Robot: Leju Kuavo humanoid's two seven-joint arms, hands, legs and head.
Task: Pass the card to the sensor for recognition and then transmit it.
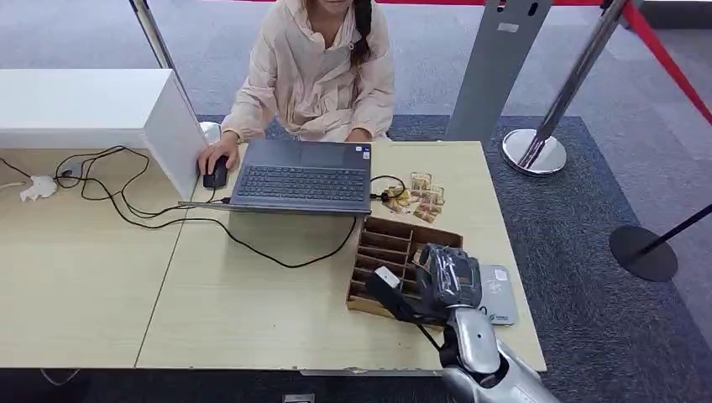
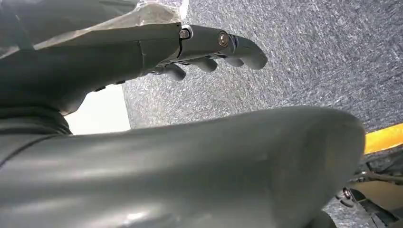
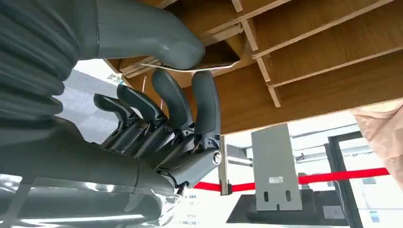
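Right hand [image 3: 180,114]: pinches card [image 3: 209,64] over wooden card tray [image 1: 395,252]. Card reader [image 1: 497,294] beside; scan and handover pending. Left hand [image 2: 209,52]: empty, loosely curled.

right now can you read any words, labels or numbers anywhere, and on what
None can be read as text.
Laptop: a small sticker at its corner, too small to read.
Grey sensor pad: pale markings, blurred.
Grey post: a white label, print too small.
Small packets on the table: printing too small.
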